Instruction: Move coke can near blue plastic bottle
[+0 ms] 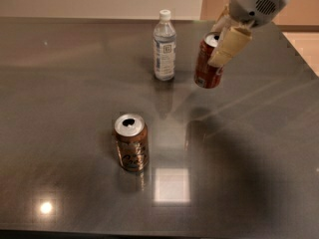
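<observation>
The coke can (205, 67), dark red with a silver top, hangs tilted in the air above the table, held in my gripper (223, 39) at the upper right. A cream finger (230, 46) lies across the can's front; the other is behind it. The blue plastic bottle (164, 46), clear with a white cap and pale label, stands upright on the table just left of the can, a short gap between them.
A brown-orange can with cursive script (131, 142) stands upright nearer the front, left of centre. The dark glossy table (249, 158) runs to a far edge against a pale wall and a right edge beside a tan floor.
</observation>
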